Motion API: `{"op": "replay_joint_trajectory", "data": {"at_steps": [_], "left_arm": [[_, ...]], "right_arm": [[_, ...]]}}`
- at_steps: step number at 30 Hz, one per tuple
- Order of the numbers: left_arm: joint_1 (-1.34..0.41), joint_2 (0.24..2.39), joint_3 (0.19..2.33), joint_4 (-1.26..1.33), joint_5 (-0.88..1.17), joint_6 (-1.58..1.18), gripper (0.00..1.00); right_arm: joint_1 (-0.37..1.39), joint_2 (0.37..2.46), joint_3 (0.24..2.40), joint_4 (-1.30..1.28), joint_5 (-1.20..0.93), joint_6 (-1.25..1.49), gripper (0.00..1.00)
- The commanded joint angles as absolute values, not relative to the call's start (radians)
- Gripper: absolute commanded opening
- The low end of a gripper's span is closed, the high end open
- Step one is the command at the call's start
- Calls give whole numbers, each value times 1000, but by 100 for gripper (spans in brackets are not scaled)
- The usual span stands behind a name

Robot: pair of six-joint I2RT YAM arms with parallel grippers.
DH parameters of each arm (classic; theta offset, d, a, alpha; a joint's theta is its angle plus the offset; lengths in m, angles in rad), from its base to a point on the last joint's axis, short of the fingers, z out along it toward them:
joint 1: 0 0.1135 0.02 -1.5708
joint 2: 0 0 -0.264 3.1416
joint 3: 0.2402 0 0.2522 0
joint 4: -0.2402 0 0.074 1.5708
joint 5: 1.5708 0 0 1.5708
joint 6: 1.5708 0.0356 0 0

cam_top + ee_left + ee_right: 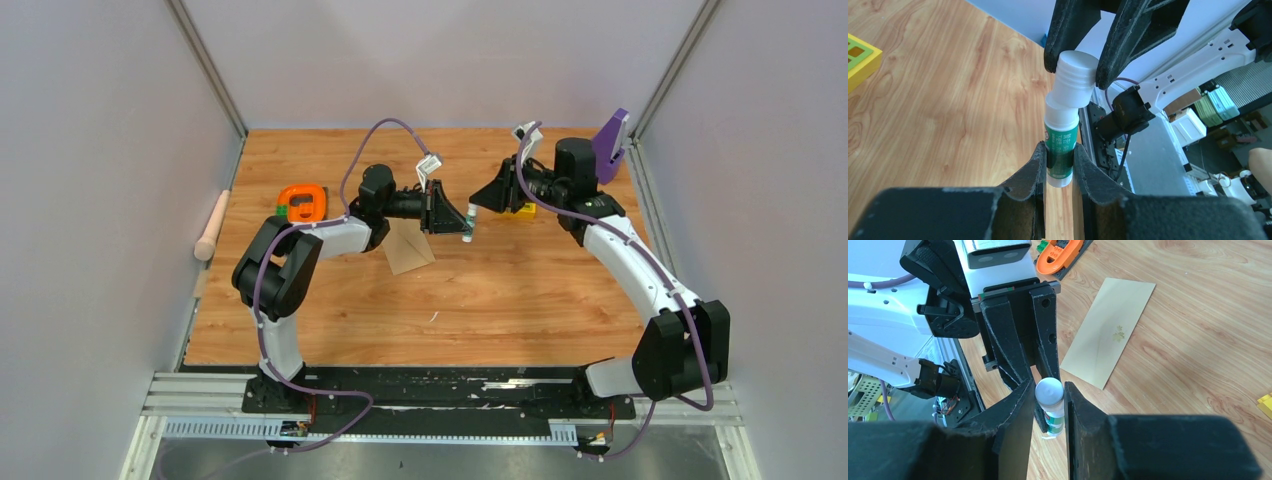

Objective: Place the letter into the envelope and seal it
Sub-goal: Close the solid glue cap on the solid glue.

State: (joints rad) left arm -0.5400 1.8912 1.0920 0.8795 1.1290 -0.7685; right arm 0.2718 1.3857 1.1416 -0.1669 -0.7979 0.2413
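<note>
Left end effector (1060, 156) clamps the glue stick (1063, 135), right end effector (1049, 390) its cap (1075, 82); envelope (410, 252) partly hidden.

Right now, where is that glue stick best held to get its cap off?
It's a slim tube, so pinch across its round sides from opposite ends: left claw on the green body of the glue stick, right claw on the white cap, as now.

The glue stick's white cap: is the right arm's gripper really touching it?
Touching. The left wrist view shows the right gripper clamping the white cap, a finger pressed on each side with no gap.
</note>
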Motion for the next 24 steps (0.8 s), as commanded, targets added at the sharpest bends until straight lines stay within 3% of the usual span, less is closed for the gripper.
{"op": "replay_joint_trajectory", "data": {"at_steps": [1,24], "left_arm": [[-536,1877,1123,908,1144,-752,0],[-537,1866,1124,914,1148,-754,0]], "right_arm": [[277,1370,1183,-146,-788,229,27],[283,1371,1158,-154,-809,201,25]]}}
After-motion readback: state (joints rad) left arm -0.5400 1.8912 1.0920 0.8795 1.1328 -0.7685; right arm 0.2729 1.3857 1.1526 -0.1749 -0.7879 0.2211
